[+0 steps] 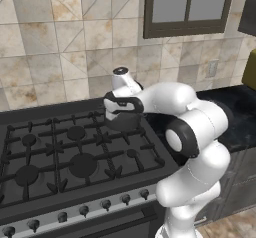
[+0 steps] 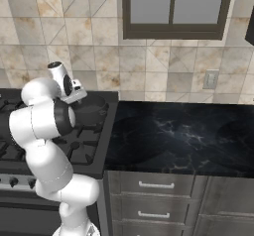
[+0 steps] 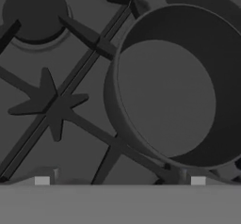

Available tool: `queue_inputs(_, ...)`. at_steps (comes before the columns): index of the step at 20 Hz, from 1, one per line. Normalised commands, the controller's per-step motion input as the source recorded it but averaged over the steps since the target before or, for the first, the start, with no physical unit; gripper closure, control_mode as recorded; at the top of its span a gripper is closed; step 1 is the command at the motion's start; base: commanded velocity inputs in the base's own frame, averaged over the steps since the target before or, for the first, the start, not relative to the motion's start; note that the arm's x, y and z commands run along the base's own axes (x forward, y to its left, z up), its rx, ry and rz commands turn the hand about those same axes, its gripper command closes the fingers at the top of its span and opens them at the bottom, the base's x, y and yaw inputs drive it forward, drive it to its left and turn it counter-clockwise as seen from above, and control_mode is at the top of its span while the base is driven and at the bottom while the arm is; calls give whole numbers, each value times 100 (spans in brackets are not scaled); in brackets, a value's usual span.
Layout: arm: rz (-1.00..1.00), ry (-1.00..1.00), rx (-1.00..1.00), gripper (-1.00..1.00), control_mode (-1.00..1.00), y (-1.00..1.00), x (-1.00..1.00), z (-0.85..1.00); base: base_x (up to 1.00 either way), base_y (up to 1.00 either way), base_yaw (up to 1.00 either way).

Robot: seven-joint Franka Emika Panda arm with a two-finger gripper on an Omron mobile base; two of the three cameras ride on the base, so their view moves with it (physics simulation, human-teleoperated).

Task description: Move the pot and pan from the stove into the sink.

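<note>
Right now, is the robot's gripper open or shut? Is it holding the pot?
Gripper: open, holding nothing, hanging just above the pot on the stove.

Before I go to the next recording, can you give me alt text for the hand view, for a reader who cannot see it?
Looking down on a dark round pot, empty, sitting on the black grates of a stove at the right of the picture. A round burner shows at the upper left. The open gripper hangs above the grate beside the pot, touching nothing.
</note>
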Motion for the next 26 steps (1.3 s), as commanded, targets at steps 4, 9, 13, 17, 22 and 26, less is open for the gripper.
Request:
queue_inputs(4,0,5,0,-100,-100,4,1,-34,0,0,0)
queue_inputs(9,1,4,0,-100,-100,0,0,-40,0,0,0)
queue_inputs(13,0,1,0,-100,-100,0,1,-5,0,0,0)
queue_inputs(17,0,0,0,-100,-100,0,16,-12,0,0,0)
queue_inputs(22,0,0,-1,-100,-100,4,29,-22,0,0,0)
queue_inputs(26,0,2,-3,-100,-100,4,28,-33,0,0,0)
